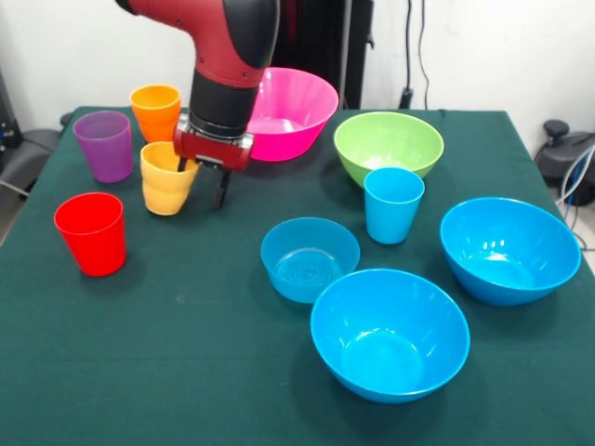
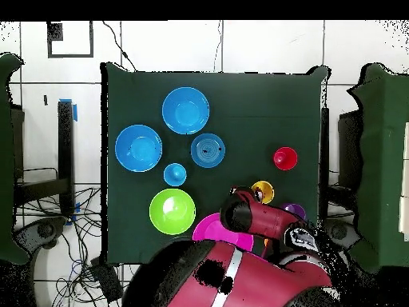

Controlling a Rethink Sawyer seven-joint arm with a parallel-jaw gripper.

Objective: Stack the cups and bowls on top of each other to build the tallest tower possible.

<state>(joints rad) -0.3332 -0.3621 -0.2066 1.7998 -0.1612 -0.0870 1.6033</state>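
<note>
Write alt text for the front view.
The gripper straddles the yellow-orange cup's rim, one finger inside. Red, purple, orange and light blue cups and pink, green and three blue bowls stand unstacked on the green table.

From above you see the green bench [image 2: 264, 104] with two large blue bowls [image 2: 185, 110] and [image 2: 138, 148] side by side. The small blue bowl [image 2: 208, 149] sits just right of them. The blue cup [image 2: 175, 174] stands between it and the green bowl [image 2: 172, 211]. The red cup [image 2: 284, 158] stands apart at right. The arm [image 2: 256, 212] covers part of the pink bowl [image 2: 214, 230] and reaches beside the yellow cup [image 2: 263, 191]; the purple cup [image 2: 295, 211] is half hidden.
</note>
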